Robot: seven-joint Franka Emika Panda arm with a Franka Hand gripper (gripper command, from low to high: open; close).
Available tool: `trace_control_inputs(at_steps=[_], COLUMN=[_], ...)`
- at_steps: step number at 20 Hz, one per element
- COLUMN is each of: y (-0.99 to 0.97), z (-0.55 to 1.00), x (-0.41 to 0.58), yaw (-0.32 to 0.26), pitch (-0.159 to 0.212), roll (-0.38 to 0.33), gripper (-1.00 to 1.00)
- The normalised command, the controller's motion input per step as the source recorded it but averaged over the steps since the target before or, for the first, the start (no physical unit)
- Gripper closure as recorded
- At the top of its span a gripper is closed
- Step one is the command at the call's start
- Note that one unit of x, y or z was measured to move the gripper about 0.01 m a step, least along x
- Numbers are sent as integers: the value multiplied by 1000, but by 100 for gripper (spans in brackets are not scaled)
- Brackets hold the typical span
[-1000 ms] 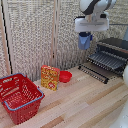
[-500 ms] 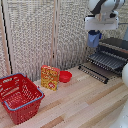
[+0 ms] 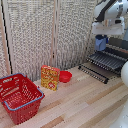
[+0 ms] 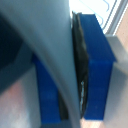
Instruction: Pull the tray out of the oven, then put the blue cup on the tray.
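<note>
The black and silver oven [image 3: 120, 46] stands at the exterior view's right with its barred door [image 3: 93, 73] dropped open. The dark wire tray [image 3: 107, 60] sticks out of it over the door. My gripper [image 3: 102, 39] hangs above the tray's near end, shut on the blue cup [image 3: 101, 44], which is held clear of the bars. In the wrist view the blue cup [image 4: 97, 70] fills the blurred picture, its wall pinched between two blue fingers with dark pads.
A red bowl [image 3: 65, 76] and an orange cereal box [image 3: 50, 77] stand mid-table. A red shopping basket [image 3: 20, 97] sits at the exterior view's left. A folding woven screen [image 3: 45, 35] backs the wooden table [image 3: 85, 102].
The arm has carried the blue cup toward the exterior view's right, from beside the oven's front to over the pulled-out tray.
</note>
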Motion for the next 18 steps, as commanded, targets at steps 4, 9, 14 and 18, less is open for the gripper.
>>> trace_control_inputs(at_steps=[4, 9, 14, 18], y=[-708, -274, 14, 1], z=[-56, -390, -423, -137], x=[187, 75, -13, -3], yaw=[-86, -12, -36, -62], pitch=[148, 57, 47, 57], roll=[-2, -3, 0, 0], gripper=[100, 100, 100, -100])
